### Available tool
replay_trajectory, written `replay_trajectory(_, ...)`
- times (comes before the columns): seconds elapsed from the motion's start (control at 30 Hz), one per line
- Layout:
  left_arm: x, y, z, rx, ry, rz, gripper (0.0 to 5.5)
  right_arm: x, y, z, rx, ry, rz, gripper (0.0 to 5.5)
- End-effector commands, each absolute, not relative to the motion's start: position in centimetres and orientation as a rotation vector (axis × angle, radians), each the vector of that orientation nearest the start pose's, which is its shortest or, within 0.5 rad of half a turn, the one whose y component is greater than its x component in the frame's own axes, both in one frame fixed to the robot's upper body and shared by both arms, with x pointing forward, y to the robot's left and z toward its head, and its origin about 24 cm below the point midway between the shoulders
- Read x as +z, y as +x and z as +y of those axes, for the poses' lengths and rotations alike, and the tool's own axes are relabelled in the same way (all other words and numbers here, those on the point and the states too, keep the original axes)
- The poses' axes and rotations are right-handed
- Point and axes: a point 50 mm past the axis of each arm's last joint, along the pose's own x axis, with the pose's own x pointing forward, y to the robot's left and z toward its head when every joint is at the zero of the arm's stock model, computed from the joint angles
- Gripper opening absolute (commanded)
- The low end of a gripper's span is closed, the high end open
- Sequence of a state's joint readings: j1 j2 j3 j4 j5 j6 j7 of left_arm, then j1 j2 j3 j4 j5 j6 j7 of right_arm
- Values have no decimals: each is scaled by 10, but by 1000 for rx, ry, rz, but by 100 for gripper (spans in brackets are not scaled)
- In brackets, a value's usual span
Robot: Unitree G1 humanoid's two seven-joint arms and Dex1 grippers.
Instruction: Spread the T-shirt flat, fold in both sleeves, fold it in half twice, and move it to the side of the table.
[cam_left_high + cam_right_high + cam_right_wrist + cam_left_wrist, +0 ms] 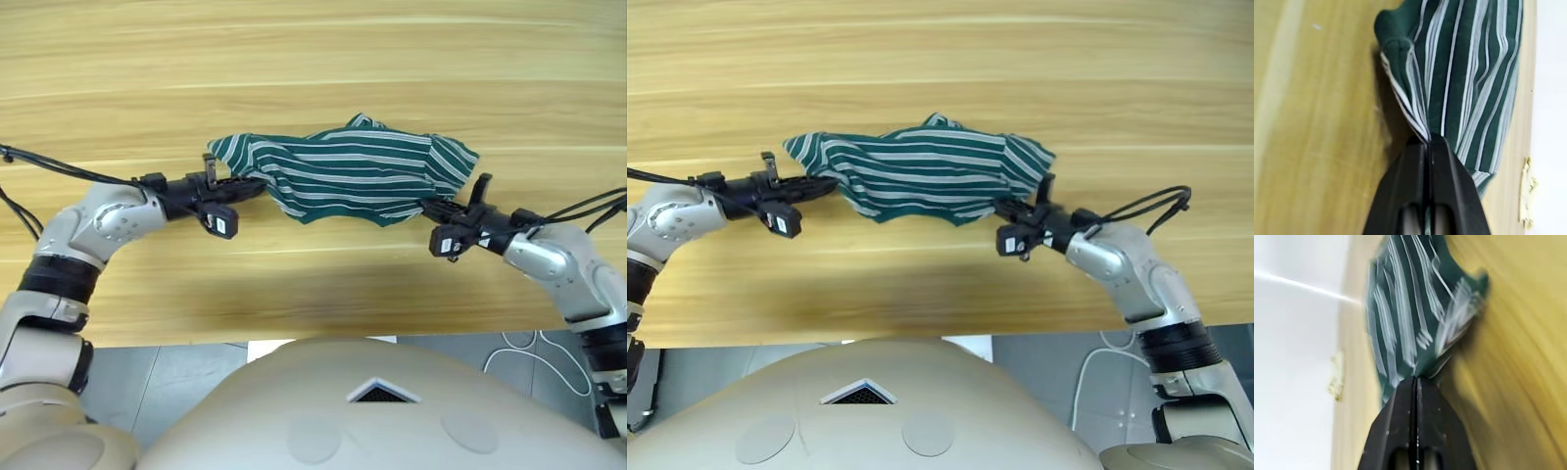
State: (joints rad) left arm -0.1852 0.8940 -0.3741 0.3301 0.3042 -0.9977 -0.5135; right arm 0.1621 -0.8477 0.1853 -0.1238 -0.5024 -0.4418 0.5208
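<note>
Two holds: left gripper (259, 184) and right gripper (427, 205), each clamped on dark-green, white-striped cloth T-shirt (348, 166), bunched over light wooden table (294, 59). Risk: uneven pulling may slip a thin pinch free.

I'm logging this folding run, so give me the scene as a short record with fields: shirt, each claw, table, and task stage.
T-shirt: green with white stripes, bunched and wrinkled, strung between the two claws
left claw: shut on the shirt's edge at the robot's left
right claw: shut on the shirt's edge at the robot's right
table: light wood grain, a shadow lying under the shirt
contact with table: cannot tell whether the shirt is lifted or resting
task stage: shirt not yet spread flat, no folds made
</note>
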Motion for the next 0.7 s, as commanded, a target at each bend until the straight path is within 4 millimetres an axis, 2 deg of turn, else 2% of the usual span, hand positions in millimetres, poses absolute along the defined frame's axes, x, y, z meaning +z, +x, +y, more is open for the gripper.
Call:
replay_trajectory(0.03, 91, 222, 222, -1188, 1119, -408, 0, 78, 193, -218, 939, -1274, -77, 3)
replay_trajectory(0.2, 117, 218, 228, -1149, 1049, -499, 0, 123, 200, -230, 785, -1192, -238, 3)
replay_trajectory(0.3, 150, 215, 234, -1059, 954, -641, 0, 152, 199, -245, 709, -1126, -330, 3)
replay_trajectory(0.37, 184, 206, 236, -984, 831, -796, 0, 182, 181, -255, 704, -995, -463, 3)
replay_trajectory(0.4, 200, 196, 237, -981, 751, -866, 0, 194, 164, -259, 740, -927, -538, 3)
replay_trajectory(0.5, 221, 170, 235, -1049, 615, -984, 0, 210, 126, -268, 842, -810, -684, 3)
replay_trajectory(0.57, 220, 162, 235, -1109, 588, -977, 0, 207, 113, -266, 930, -752, -707, 3)
replay_trajectory(0.63, 191, 175, 236, -1160, 712, -801, 0, 181, 126, -262, 1018, -777, -555, 3)
replay_trajectory(0.7, 145, 205, 235, -1213, 879, -518, 0, 140, 155, -255, 1105, -880, -305, 3)
